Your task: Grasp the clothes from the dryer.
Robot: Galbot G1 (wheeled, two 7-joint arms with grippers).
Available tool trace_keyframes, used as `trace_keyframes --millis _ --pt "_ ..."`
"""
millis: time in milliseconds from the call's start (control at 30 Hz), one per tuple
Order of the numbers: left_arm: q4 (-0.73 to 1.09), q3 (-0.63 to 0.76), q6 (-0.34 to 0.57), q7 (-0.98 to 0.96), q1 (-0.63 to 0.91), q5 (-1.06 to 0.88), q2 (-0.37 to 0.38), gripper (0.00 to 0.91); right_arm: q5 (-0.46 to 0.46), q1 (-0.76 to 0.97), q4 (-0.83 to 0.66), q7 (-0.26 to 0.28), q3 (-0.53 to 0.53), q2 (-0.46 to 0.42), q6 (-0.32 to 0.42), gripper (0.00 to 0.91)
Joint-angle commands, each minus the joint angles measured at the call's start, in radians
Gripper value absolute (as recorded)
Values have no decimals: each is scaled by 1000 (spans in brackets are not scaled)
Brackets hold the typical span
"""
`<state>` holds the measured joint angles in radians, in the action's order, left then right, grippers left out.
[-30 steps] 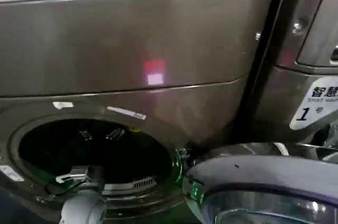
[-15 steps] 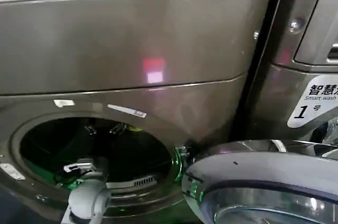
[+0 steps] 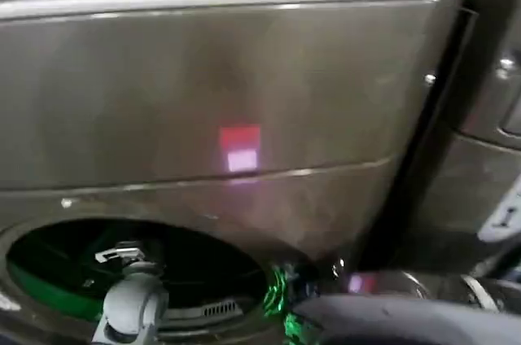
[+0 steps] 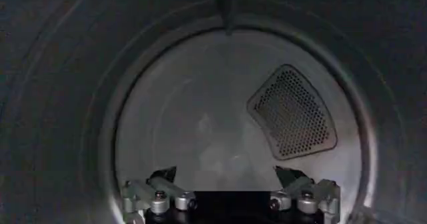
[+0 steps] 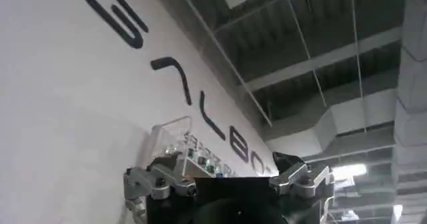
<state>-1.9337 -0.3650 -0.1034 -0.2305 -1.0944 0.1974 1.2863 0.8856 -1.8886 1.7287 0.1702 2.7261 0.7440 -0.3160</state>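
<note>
The dryer [image 3: 203, 76] is a bronze-grey machine with a red-pink light [image 3: 240, 148] on its front. Its round porthole [image 3: 187, 272] stands open at the lower left of the head view. My left arm reaches through it, and my left gripper [image 3: 122, 252] is inside the dark drum. In the left wrist view that gripper [image 4: 228, 179] is open, its fingertips [image 4: 163, 175] wide apart with nothing between them, facing the drum's back wall [image 4: 193, 125]. The clothes are out of view. My right gripper [image 5: 227, 169] is open and empty, raised toward a lettered wall.
The dryer's grey-rimmed door [image 3: 407, 320] hangs open at the lower right, close to the porthole. A second machine [image 3: 488, 117] stands to the right. Inside the drum are a perforated vent [image 4: 291, 112] and a baffle [image 4: 227, 5].
The head view has shifted, so the dryer front sits lower and the sticker marked 1 is only partly in the picture. My left gripper has gone a little deeper into the drum.
</note>
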Motion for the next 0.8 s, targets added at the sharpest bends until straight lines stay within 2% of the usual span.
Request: trace_keyframes --millis 33,367,800 --pt "71 15 3 2 52 1 4 907 -40 -6 4 -7 7 0 -25 907" --pt "372 41 27 17 329 17 24 907 -54 -19 -6 17 23 -6 -4 907" --pt "934 70 90 165 680 -11 90 907 -53 -6 -29 27 30 -14 4 907"
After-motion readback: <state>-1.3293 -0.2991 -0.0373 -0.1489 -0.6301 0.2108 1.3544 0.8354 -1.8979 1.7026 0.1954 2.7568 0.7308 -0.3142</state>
